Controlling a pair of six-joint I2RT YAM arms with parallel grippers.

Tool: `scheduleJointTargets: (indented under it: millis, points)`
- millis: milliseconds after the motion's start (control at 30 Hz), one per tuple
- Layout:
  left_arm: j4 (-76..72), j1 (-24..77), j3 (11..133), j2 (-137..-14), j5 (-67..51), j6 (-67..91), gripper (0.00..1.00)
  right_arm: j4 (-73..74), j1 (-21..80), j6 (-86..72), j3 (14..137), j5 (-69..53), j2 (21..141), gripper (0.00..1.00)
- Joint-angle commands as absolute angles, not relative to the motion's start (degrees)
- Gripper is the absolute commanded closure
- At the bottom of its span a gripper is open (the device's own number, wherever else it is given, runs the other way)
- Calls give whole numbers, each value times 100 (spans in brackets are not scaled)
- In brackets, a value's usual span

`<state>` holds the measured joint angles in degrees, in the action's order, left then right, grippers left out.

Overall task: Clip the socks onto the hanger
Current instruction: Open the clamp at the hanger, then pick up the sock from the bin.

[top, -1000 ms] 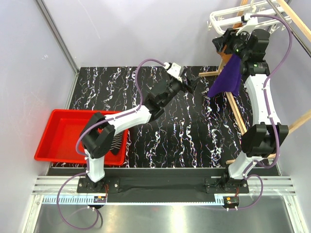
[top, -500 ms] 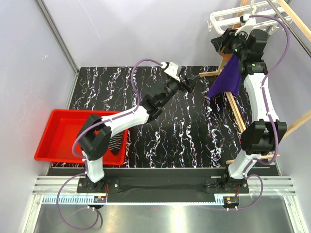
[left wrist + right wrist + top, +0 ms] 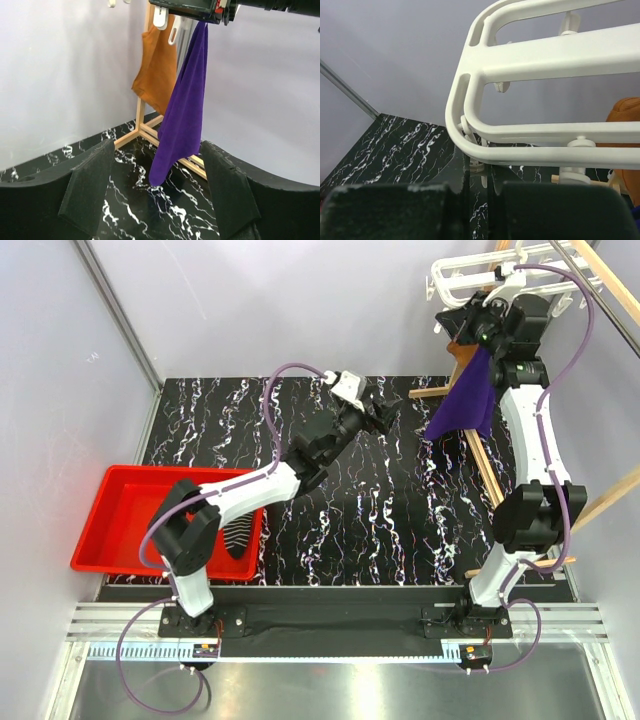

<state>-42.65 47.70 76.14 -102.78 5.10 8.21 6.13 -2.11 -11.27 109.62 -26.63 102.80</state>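
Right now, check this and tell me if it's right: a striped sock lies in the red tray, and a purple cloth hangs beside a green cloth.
Not quite. What hangs beside the purple cloth is an orange cloth, not a green one; the left wrist view shows it. The striped sock does lie in the red tray.

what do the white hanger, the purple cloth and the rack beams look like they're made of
The hanger looks like moulded plastic: smooth, slightly glossy white, with rounded edges. The purple cloth seems to be a soft, matte fabric, since it drapes in loose folds; the weave is too fine to tell. The rack appears to be unpainted light wood: pale tan, square-cut beams, though no grain shows clearly.
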Motion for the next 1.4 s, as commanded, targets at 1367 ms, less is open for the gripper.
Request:
scheduleJointTargets:
  millis: [1367]
  points:
    - [3913,1161,4844,-6205,1847,4598,46,2259,-123,-1679,10793,-2382,9220,100]
